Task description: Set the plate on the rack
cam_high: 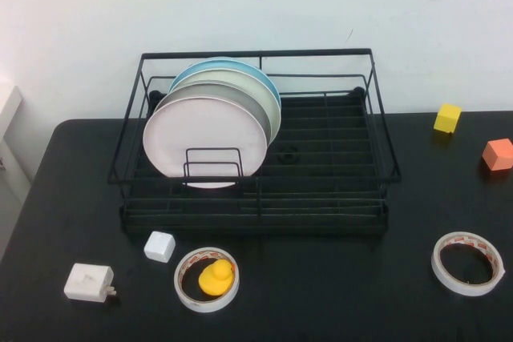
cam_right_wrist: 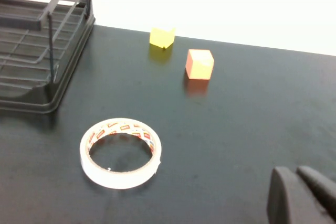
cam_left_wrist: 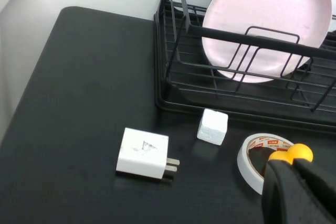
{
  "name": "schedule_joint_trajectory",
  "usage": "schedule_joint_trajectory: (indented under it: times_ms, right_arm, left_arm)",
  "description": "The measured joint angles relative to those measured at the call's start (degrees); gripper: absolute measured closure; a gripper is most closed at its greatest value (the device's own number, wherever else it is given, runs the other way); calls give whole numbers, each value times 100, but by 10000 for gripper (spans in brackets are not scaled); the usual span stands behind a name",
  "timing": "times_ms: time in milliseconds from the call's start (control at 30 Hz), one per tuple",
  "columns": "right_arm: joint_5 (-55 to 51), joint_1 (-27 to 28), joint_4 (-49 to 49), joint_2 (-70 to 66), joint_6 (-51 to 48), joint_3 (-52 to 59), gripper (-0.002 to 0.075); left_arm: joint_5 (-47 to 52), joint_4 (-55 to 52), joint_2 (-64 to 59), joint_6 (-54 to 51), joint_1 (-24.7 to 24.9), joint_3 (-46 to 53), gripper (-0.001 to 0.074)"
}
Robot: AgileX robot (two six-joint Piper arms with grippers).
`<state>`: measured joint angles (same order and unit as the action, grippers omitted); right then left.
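Observation:
The very pale pink plate [cam_high: 204, 140] stands upright at the front of the row in the black wire rack [cam_high: 256, 220], leaning in the small wire plate holder. Grey-white, cream and light blue plates stand behind it. The left wrist view shows the plate [cam_left_wrist: 262, 19] behind the rack's rail [cam_left_wrist: 231, 36]. My left gripper [cam_left_wrist: 291, 167] is shut and empty, high over the table's front left, near a tape roll. My right gripper [cam_right_wrist: 295, 176] is shut and empty over the table's front right. Neither gripper shows in the high view.
In front of the rack lie a white charger [cam_high: 88, 283], a white cube [cam_high: 159, 246] and a tape roll [cam_high: 206, 295] holding a yellow duck [cam_high: 215, 276]. At the right are another tape roll [cam_high: 467, 263], a yellow cube [cam_high: 447, 118] and an orange cube [cam_high: 498, 154].

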<state>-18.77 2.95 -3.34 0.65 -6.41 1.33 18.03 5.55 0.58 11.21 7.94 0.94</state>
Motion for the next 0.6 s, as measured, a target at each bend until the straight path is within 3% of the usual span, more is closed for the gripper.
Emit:
schedule_joint_trajectory:
  times_ms: [600]
  right_arm:
    - [-142,0,-103,0,413,-30,727]
  left_arm:
    - [0,0,0,-71,-9,0,737]
